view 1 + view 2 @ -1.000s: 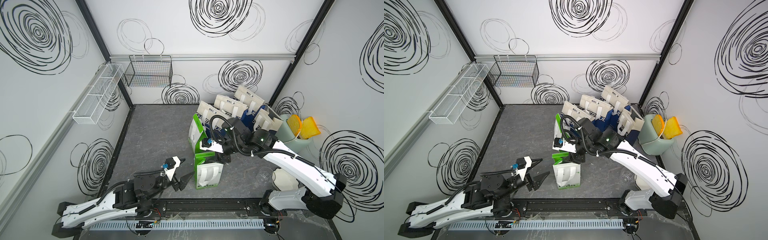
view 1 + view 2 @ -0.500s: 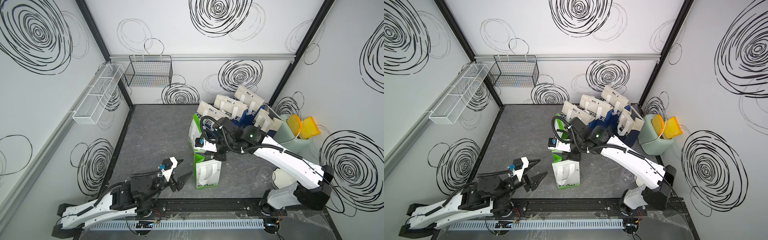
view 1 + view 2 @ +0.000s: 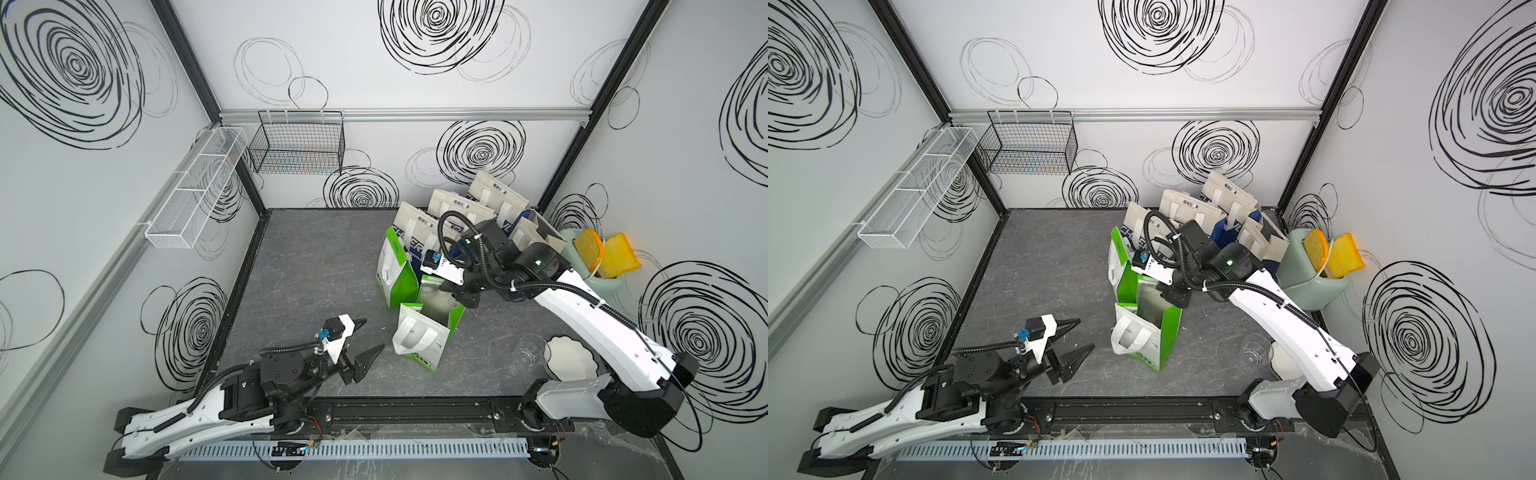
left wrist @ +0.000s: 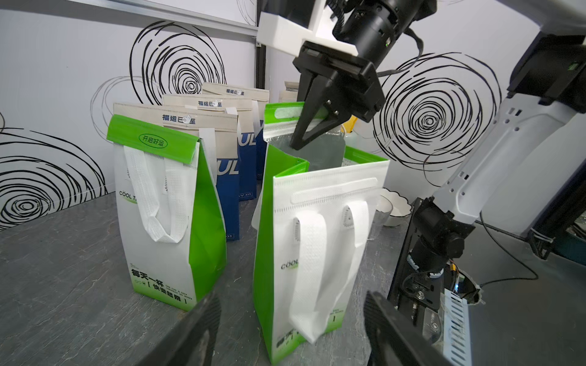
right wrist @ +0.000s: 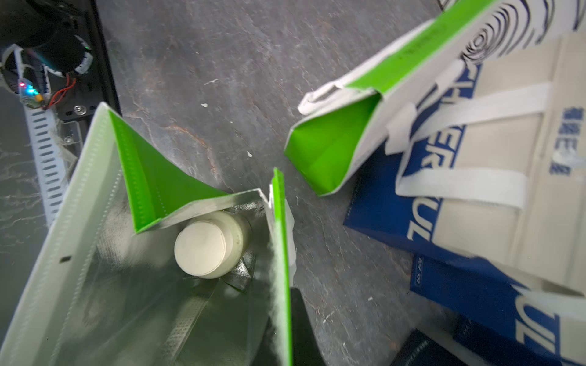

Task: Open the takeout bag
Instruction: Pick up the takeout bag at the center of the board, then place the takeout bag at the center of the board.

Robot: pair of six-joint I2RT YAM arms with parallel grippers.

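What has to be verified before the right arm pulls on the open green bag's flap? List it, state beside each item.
1. Right gripper clamped on the rear flap of the open green takeout bag: ok.
2. Bag mouth spread, silver lining showing: ok.
3. Lidded cup sits at the bag's bottom, lid on: ok.
4. Left gripper open and clear of the bag: ok.
5. Bag braced against the pull: not ok, nothing holds its front panel.
6. Closed green bag stands apart from the open one: ok.
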